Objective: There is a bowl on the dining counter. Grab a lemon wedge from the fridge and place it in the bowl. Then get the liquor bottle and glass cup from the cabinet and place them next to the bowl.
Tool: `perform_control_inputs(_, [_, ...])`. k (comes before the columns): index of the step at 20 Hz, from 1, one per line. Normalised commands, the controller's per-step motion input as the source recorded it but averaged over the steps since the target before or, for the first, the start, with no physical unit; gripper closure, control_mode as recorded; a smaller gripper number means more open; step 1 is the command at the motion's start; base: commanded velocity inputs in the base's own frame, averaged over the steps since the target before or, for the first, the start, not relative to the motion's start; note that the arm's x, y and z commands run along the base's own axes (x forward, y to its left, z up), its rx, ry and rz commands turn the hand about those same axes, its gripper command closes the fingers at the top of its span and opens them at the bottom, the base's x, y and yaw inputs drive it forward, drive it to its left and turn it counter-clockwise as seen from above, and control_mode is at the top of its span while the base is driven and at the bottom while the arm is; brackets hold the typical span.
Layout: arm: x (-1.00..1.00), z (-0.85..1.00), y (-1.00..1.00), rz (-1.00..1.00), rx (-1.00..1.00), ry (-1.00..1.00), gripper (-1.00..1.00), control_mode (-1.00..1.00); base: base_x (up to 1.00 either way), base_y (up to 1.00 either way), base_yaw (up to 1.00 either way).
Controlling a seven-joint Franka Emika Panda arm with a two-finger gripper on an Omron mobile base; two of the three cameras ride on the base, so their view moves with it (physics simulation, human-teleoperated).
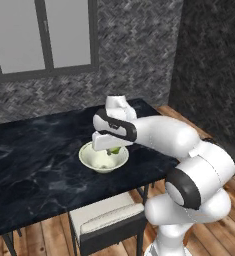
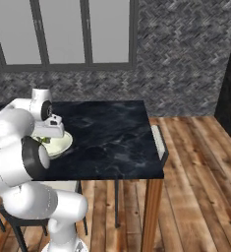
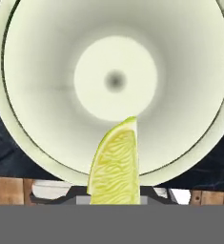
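The pale cream bowl (image 1: 90,159) (image 2: 62,144) (image 3: 46,95) stands near the front edge of the dark marble dining counter (image 1: 29,165) (image 2: 112,138). My gripper (image 1: 110,148) (image 2: 46,138) hangs just above the bowl's near side, pointing down into it. It is shut on the lemon wedge (image 1: 115,150) (image 3: 116,164), a yellow-green sliver. In the hand view the wedge rises from the bottom over the bowl's inner wall, and my fingertips show on either side of it. The bowl holds nothing else.
A dark chair with a pale cushion (image 1: 106,220) is tucked under the counter's front edge, close to my base. Another pale seat (image 2: 158,140) sits at the counter's right end. Wooden floor (image 2: 195,187) lies open to the right. A grey brick wall with windows stands behind.
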Motion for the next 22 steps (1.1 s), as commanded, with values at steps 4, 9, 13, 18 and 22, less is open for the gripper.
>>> perform_control_inputs(4, [0.37,-0.32,0.25,0.00,-0.02,0.00,1.00,-1.00,0.00,0.00,0.00])
perform_control_inputs(9, [0.40,-0.32,0.16,0.00,-0.02,0.00,1.00,-1.00,0.00,0.00,0.00])
perform_control_inputs(13, [0.23,-0.33,0.04,0.00,-0.02,0.00,1.00,-1.00,0.00,0.00,0.00])
perform_control_inputs(18, [0.07,-0.33,0.00,0.00,-0.02,0.00,1.00,-1.00,0.00,0.00,0.00])
perform_control_inputs(22, [0.13,-0.34,0.00,0.00,0.00,0.00,1.00,-1.00,0.00,0.00,0.00])
